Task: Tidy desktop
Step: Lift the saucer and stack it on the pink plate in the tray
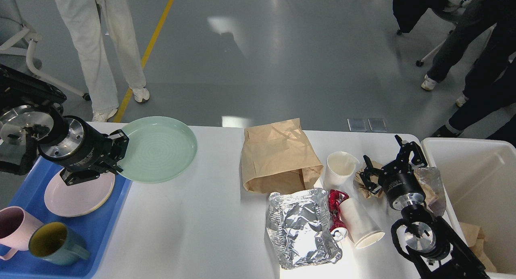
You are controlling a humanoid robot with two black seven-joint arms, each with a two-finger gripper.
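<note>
The white desktop (193, 226) fills the lower view. My left gripper (120, 154) is shut on the left rim of a pale green plate (158, 149), which hangs lifted above the desktop's far left part. My right gripper (389, 160) stands open at the right side, above crumpled brown paper (365, 182) and next to a clear plastic wrapper (430, 182). Nothing is between its fingers.
A blue tray (100, 234) at left holds a pink plate (78, 190), a pink mug (14, 226) and a teal mug (54, 242). A brown paper bag (278, 158), foil container (302, 226), two paper cups (340, 168) and a crushed red can (336, 202) lie mid-right. A white bin (479, 190) stands at right.
</note>
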